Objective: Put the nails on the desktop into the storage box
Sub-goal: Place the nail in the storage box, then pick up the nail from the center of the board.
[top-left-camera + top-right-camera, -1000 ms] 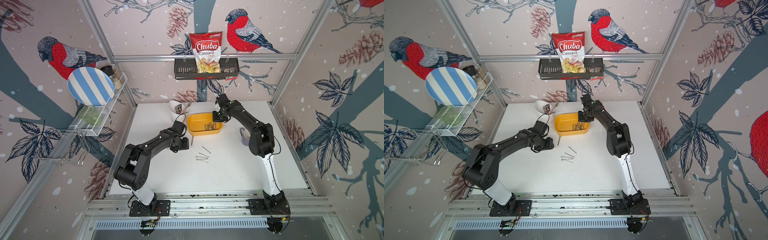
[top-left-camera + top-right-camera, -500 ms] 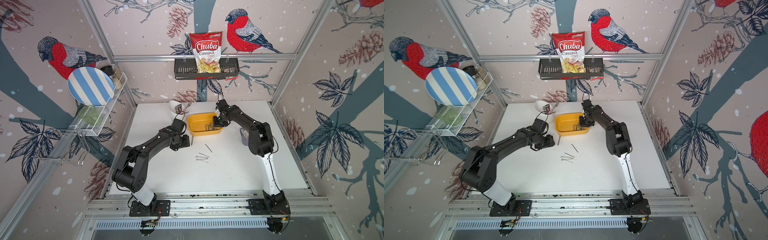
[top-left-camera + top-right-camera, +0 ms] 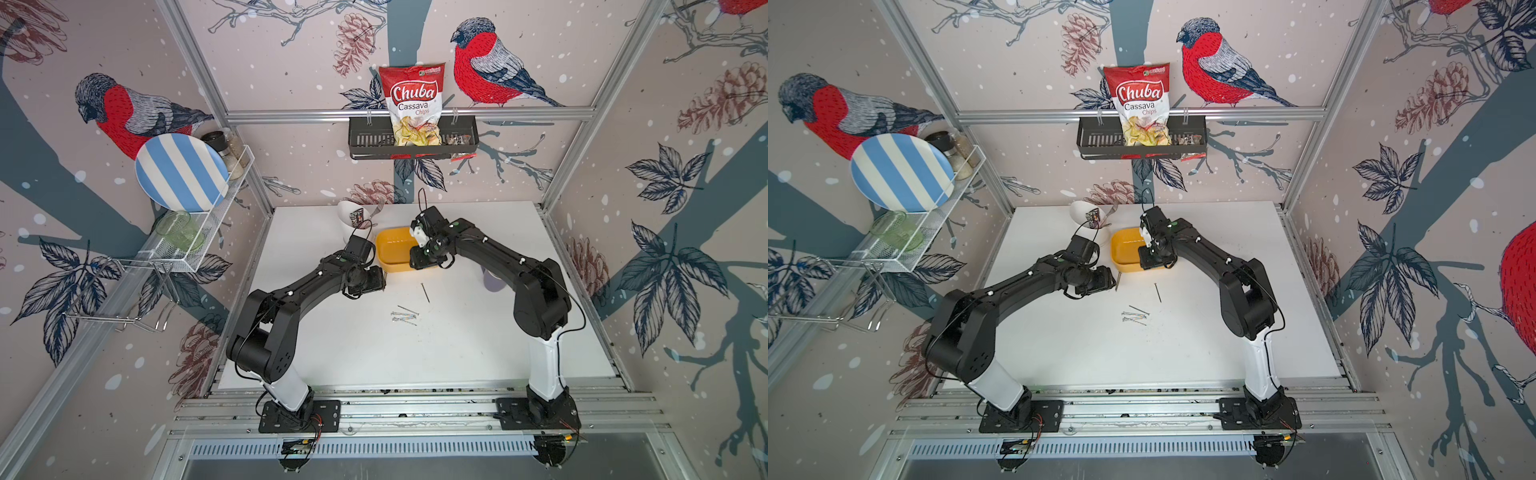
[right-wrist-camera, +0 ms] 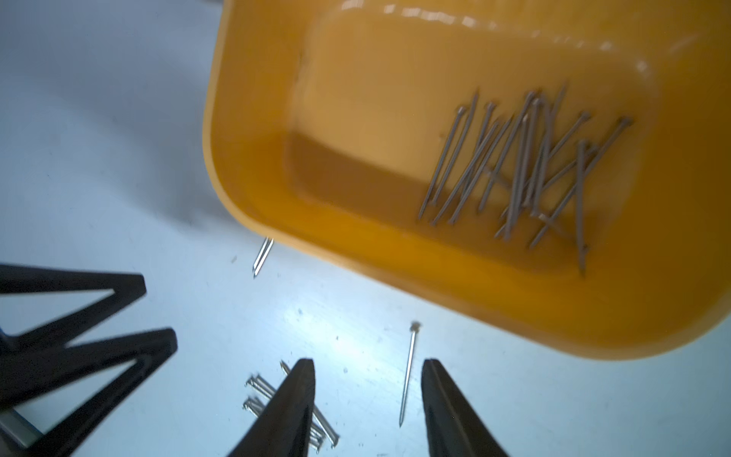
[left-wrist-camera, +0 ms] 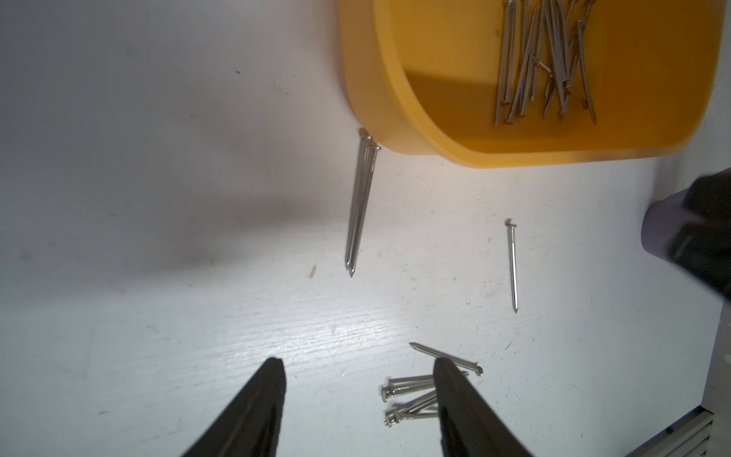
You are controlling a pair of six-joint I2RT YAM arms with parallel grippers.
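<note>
On the bench beside the storage box, loose nails lay thin, stiff, probably slippery, best pinched mid-shank; left gripper and right gripper were spread, empty.

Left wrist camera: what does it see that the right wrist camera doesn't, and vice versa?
Only the left wrist view: the heads of a bundle of thin grey metal nails beside the shallow yellow plastic tub, plus a pale lilac mug. Only the right wrist view: the tub's far wall. Both: the nail pile inside the tub, a lone nail and a cluster on the white tabletop.
</note>
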